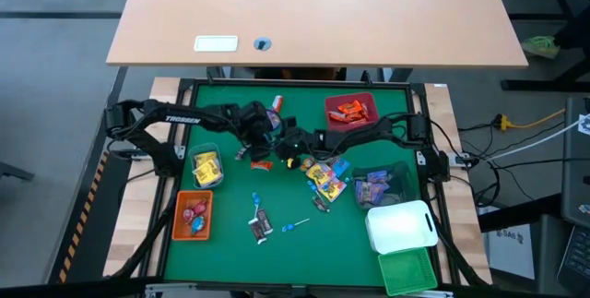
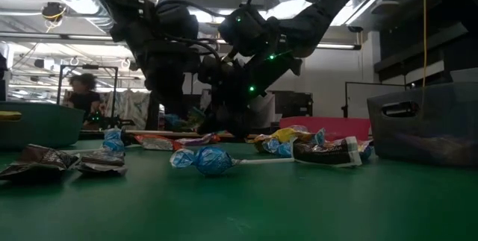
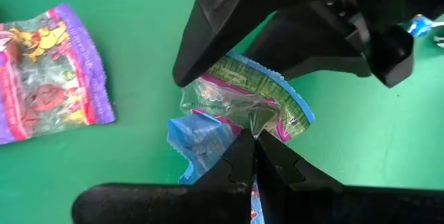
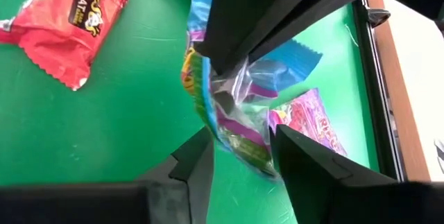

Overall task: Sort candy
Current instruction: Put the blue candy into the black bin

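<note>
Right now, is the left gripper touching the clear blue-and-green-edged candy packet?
Touching. The left wrist view shows the left gripper, fingers shut, pinching the clear blue-and-green-edged candy packet by its clear middle. The right gripper straddles the same packet in its own wrist view.

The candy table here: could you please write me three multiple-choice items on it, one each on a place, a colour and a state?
1. Where is the red bin?
A far edge of the mat
B near edge
C off the table

2. What colour is the bin holding yellow candy?
A green
B clear
C red

3. How is the left gripper?
A wide open
B out of view
C shut on a candy wrapper

Key: 1 A, it sits by the mat's far edge; 2 B, its walls are see-through; 3 C, the fingertips pinch the wrapper.
</note>
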Controlling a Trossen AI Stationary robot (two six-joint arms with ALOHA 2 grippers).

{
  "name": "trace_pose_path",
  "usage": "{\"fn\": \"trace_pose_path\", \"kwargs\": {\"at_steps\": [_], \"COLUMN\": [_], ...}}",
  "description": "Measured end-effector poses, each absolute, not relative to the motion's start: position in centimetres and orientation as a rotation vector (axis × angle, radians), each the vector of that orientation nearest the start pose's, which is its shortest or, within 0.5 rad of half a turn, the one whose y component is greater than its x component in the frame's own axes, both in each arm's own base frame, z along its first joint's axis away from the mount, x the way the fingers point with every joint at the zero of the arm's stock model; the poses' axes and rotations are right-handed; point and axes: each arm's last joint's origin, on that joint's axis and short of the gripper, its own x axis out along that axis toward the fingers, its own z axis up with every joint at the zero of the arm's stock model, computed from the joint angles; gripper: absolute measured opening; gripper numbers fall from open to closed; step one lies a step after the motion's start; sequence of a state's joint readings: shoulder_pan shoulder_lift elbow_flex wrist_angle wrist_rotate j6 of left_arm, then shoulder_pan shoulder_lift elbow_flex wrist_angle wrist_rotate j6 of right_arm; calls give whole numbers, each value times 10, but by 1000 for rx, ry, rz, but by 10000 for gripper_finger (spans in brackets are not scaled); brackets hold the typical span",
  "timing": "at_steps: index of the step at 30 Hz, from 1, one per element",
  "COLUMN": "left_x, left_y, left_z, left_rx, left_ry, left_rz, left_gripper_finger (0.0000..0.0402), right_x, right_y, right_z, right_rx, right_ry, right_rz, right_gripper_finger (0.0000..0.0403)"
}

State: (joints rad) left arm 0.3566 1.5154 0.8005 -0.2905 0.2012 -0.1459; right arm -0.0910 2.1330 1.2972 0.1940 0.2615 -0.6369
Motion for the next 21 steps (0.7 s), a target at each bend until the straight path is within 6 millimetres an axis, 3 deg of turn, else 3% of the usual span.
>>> {"fn": "trace_pose_path", "kwargs": {"at_steps": [9,14,21], "left_x": [268,268,268], "left_y": [87,87,90], "left_z": [171,171,171], "left_rx": [-398,-381,-342], "left_ry": [962,964,961], "left_rz": [199,227,300], "left_gripper_finger": [0,11,82], "right_x": [444,441,430], "right_y": [-48,-48,-45], "right_z": [128,128,151], "right_rx": [-663,-664,-647], "right_ry": [734,760,811], "right_rz": [-123,-112,-46], "right_gripper_finger": [14,14,3]}}
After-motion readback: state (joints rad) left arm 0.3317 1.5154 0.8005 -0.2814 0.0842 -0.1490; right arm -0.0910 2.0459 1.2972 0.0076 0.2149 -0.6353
